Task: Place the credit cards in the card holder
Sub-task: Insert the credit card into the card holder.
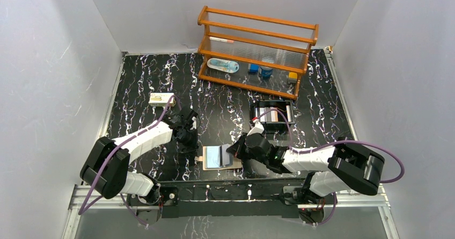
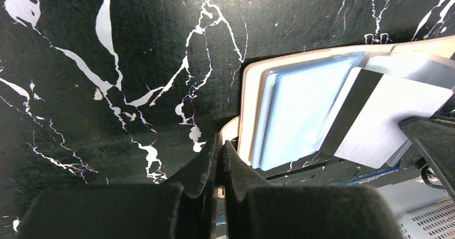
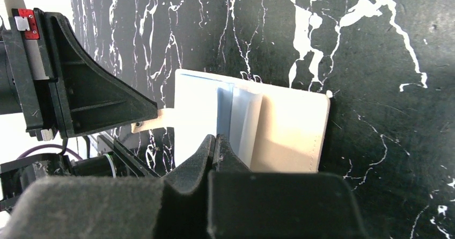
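The tan card holder (image 1: 235, 166) lies open on the table near the front edge, with pale blue sleeves inside (image 2: 300, 110). My left gripper (image 1: 193, 149) is shut on the holder's small tan tab (image 3: 163, 118) at its left side; in the left wrist view the fingertips (image 2: 220, 145) pinch it. My right gripper (image 1: 239, 150) is shut on a white credit card (image 2: 386, 121) with a black stripe. The card is held tilted over the holder's right half (image 3: 290, 131). In the right wrist view it shows nearly edge-on (image 3: 244, 118) just beyond my shut fingers (image 3: 216, 140).
A wooden rack (image 1: 257, 51) with small items stands at the back. A black tray (image 1: 272, 113) sits behind the right gripper. A small beige box (image 1: 161, 99) lies at the left, behind the left arm.
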Robot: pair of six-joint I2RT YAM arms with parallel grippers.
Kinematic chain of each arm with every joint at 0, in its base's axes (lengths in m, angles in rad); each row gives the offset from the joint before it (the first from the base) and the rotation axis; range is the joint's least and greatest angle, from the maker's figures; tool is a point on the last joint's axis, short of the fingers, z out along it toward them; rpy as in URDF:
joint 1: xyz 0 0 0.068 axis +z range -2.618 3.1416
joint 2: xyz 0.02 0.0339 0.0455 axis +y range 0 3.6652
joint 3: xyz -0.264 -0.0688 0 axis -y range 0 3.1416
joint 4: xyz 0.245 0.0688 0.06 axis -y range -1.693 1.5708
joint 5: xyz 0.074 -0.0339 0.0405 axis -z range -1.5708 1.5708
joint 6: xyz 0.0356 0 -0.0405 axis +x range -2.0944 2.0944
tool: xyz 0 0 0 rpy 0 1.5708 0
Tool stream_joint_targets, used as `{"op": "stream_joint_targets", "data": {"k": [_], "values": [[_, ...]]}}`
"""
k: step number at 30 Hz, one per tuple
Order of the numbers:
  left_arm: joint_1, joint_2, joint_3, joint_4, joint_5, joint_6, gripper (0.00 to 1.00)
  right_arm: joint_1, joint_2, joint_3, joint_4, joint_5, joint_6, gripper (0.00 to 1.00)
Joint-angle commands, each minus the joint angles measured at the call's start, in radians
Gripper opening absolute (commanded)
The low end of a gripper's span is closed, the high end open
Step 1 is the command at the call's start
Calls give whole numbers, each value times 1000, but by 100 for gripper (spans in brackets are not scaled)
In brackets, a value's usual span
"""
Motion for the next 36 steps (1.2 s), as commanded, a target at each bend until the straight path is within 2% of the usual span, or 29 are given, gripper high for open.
{"op": "stream_joint_targets", "data": {"k": [1, 8, 17, 25, 28, 32, 36], "values": [[2, -6, -19, -14, 34, -6, 1, 16, -12, -13, -10, 59, 13, 0], [2, -6, -22, -11, 34, -6, 1, 39, -10, -13, -15, 94, 21, 0], [1, 28, -38, 29, 70, -11, 2, 49, 31, -36, 165, 40, -5, 0], [-3, 61, -51, 62, 95, -13, 2, 49, 57, -23, 104, 40, 23, 0], [-7, 63, -55, 69, 99, -16, 2, 49, 67, -4, 53, 52, 31, 8], [-13, 67, -60, 83, 109, -19, 2, 49, 101, 57, -40, 50, 27, 11], [-18, 74, -67, 99, 127, -27, 2, 49, 132, 180, -275, 77, 14, 29]]}}
